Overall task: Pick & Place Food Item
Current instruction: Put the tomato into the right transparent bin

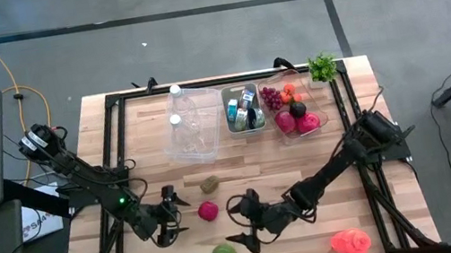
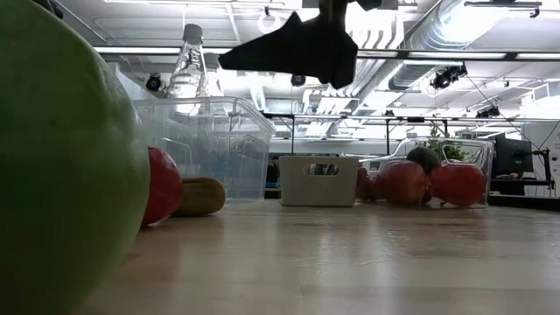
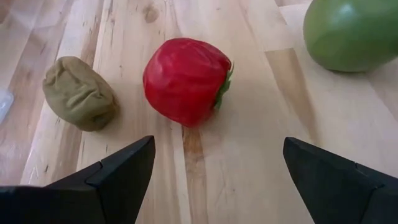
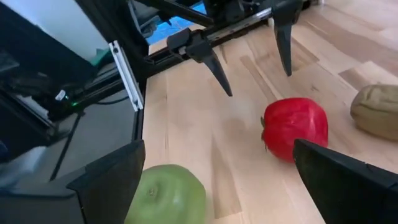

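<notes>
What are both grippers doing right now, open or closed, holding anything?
Left gripper: open, empty, by the red fruit.
Right gripper: open, empty.

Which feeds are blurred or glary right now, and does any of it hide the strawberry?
Low view: green apple fills the near left, out of focus, hiding most of the strawberry; ceiling lights glare. Left wrist view: strawberry sharp, soft shadow under it. High view: even light, no glare.
</notes>
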